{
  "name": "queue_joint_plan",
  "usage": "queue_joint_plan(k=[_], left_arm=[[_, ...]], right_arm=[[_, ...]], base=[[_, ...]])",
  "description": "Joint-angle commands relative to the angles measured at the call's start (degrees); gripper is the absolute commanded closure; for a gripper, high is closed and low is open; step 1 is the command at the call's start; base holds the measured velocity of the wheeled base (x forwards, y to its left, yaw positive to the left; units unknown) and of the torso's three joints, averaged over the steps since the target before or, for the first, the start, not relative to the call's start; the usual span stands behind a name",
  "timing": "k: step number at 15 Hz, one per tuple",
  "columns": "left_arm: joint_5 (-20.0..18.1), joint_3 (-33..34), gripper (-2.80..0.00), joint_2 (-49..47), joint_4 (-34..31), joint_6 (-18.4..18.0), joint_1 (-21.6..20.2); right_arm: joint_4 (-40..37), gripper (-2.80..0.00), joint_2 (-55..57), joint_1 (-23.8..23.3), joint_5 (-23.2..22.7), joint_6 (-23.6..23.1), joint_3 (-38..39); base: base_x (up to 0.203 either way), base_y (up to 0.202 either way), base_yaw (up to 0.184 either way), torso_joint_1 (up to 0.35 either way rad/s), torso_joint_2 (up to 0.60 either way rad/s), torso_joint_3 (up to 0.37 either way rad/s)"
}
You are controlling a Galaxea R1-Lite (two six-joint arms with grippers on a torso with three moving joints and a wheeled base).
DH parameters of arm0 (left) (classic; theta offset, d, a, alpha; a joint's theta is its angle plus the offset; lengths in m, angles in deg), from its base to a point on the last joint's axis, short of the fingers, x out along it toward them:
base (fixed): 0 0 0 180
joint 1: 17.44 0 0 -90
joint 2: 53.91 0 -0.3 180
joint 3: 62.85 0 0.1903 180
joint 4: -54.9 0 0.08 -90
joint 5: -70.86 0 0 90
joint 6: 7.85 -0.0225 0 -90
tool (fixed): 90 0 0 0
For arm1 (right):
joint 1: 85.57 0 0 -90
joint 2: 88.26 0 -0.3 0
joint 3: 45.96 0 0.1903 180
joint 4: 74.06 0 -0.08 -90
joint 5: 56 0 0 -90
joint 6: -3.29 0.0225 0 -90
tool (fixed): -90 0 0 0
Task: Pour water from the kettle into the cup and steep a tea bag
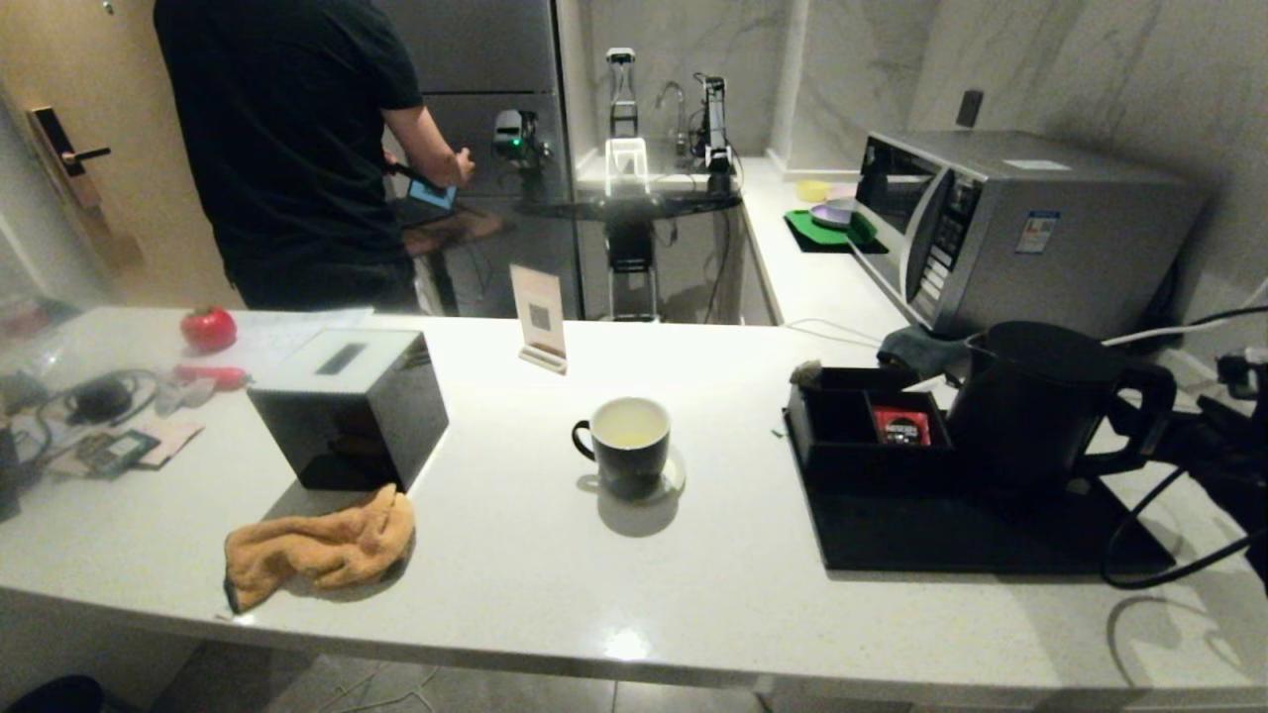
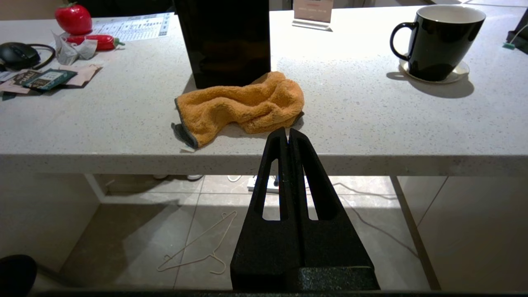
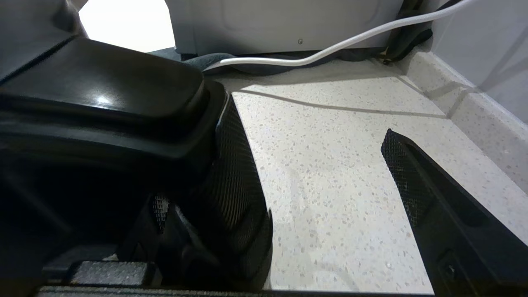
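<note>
The right tool (image 3: pixel 317 181) is standing wide beside the kettle (image 1: pixel 1040 406), at its handle (image 1: pixel 1139 416). In the right wrist view one finger (image 3: pixel 235 165) is lying against the handle, the other (image 3: pixel 425 185) is hanging over bare desk (image 3: pixel 330 156), so nothing is being gripped.

Risks, as I am judging them:
- If the tool is closing while only one finger is lined up with the handle, it may be pinching air or shoving the kettle sideways on its tray (image 1: pixel 951 535).
- The kettle is tall and may be carrying water; a loose or off-centre hold on the loop could be letting it swing and spill on the way to the cup (image 1: pixel 626 441).
- The black cord (image 1: pixel 1139 555) is looping near the tray's right side and could be snagging the arm.
- The cup is sitting well apart from the kettle, on a small coaster (image 1: pixel 674 480); a spout pouring too high or too fast could be splashing the desk.

Containers: the cup is standing upright mid-desk, its cream inside showing what may be a little yellowish liquid, though I cannot tell for sure. The compartment box (image 1: pixel 862 421) beside the kettle is holding a red packet (image 1: pixel 901 426). A tea bag is showing at the box's back left corner.

The left tool (image 2: pixel 288 136) is resting parked near the desk edge, pinched together and holding nothing.
</note>
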Motion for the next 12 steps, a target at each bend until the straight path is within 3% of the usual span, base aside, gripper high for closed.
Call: queue_joint_plan(k=[1,12], left_arm=[[0.0,0.0,0.00,0.0,0.0,0.0,0.0],[0.0,0.0,0.00,0.0,0.0,0.0,0.0]], right_arm=[[0.5,-2.80,0.7,0.1,-0.1,0.0,-0.6],[1.8,-2.80,1.0,0.1,0.1,-0.1,-1.5]], base=[[0.000,0.000,0.000,0.000,0.00,0.000],[0.000,0.000,0.000,0.000,0.00,0.000]])
